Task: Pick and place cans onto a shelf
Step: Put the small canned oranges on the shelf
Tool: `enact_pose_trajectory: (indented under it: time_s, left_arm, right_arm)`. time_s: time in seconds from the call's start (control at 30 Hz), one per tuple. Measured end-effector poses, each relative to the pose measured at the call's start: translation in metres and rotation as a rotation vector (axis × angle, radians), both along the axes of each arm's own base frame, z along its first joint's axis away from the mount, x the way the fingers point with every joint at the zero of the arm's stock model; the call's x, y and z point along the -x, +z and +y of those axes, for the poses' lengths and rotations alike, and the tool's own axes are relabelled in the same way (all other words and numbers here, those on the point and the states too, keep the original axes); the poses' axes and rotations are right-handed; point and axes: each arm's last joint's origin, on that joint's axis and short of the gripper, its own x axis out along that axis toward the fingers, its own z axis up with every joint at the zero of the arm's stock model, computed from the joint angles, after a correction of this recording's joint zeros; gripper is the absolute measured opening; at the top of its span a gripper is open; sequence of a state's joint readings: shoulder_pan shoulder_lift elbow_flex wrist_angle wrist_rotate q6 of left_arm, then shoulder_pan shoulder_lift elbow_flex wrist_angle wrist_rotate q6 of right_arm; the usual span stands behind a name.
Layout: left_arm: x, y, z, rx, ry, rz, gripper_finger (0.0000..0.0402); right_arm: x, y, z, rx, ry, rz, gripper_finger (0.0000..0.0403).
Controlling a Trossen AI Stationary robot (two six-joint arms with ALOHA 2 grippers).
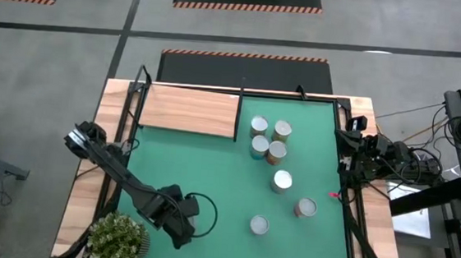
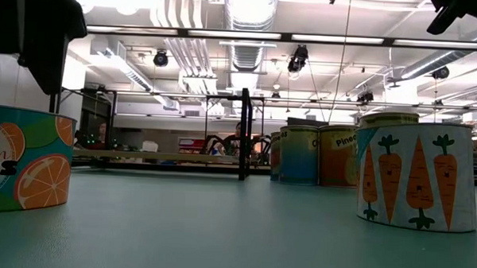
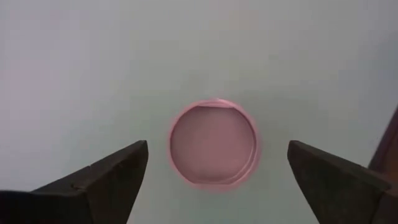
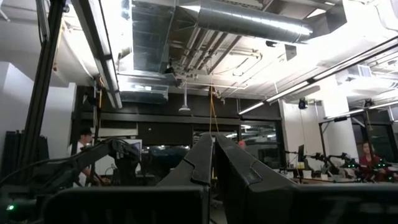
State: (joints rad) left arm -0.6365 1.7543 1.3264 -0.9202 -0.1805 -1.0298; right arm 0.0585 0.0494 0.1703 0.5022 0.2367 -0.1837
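Observation:
My left gripper (image 1: 182, 225) hangs open over the near left part of the green mat (image 1: 210, 177), pointing steeply down. In the left wrist view (image 3: 217, 148) its two fingers stand on either side of a can's round silvery top (image 3: 213, 143) without touching it. From the low view this can (image 2: 23, 158) has a teal side printed with orange slices and stands upright on the mat. Several other cans stand upright on the mat's right half, among them one (image 1: 259, 224) near the front and a cluster (image 1: 268, 139) at the back. The light-wood shelf (image 1: 189, 111) lies at the far left. My right gripper (image 4: 212, 152) is shut and parked at the table's right edge (image 1: 353, 147).
A potted plant (image 1: 119, 240) stands at the near left corner, close to my left arm. A black frame (image 1: 136, 105) runs around the mat. In the low view a carrot-printed can (image 2: 416, 176) stands near the camera on the right, and more cans (image 2: 317, 155) farther back.

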Motion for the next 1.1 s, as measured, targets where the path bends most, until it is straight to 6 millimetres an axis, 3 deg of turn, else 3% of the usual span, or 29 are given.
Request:
enact_pose_trajectory:
  time_s: [0.87,1.1]
  left_arm:
    - [-0.011,-0.033,-0.009,-0.045,-0.017,0.050,0.0360]
    - [-0.010,-0.037,-0.008,-0.043,-0.015,0.074,0.0326]
  right_arm:
    - [0.000,0.000,0.000,0.002,-0.002,0.004,0.0009]
    - [0.000,0.000,0.000,0.003,-0.002,0.004,0.0009]
